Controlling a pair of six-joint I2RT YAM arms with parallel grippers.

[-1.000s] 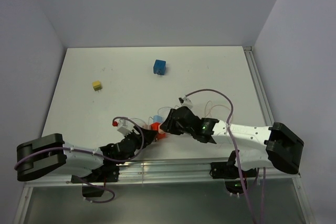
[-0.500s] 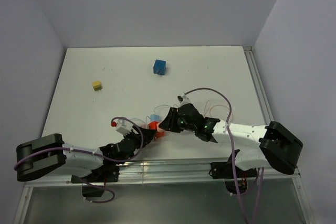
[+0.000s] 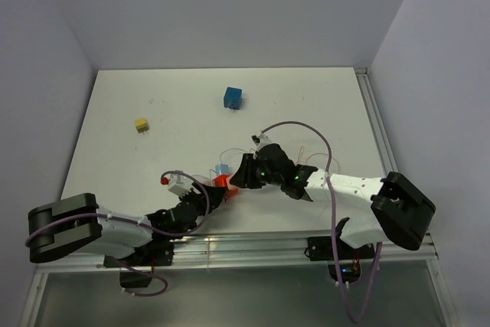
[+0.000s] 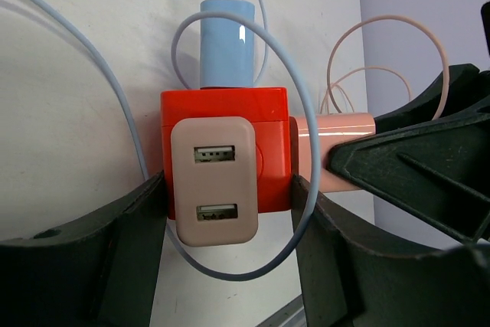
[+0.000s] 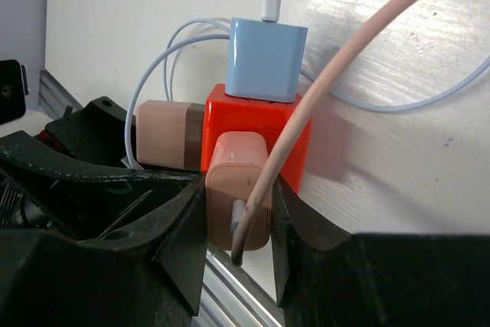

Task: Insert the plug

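Note:
A red socket cube (image 4: 222,109) sits between the fingers of my left gripper (image 4: 230,189), which is shut on its two sides. A beige USB charger (image 4: 213,181) covers the face towards that camera, and a light-blue charger (image 4: 227,40) sits in an adjoining face. My right gripper (image 5: 239,212) is shut on a pink plug (image 5: 237,189), which is pressed against the side of the red cube (image 5: 295,139). Its pink cable (image 5: 344,67) arcs away. In the top view the two grippers meet at the cube (image 3: 223,182) near the table's front edge.
A blue cube (image 3: 233,98) stands at the back middle of the white table, and a small yellow plug (image 3: 142,124) lies at the back left. Thin white and pink cables loop around the cube. The metal front rail (image 3: 253,239) runs just below the grippers.
My right gripper has moved up and left with the pink plug, staying against the red cube. The cube and my left gripper shifted slightly the same way.

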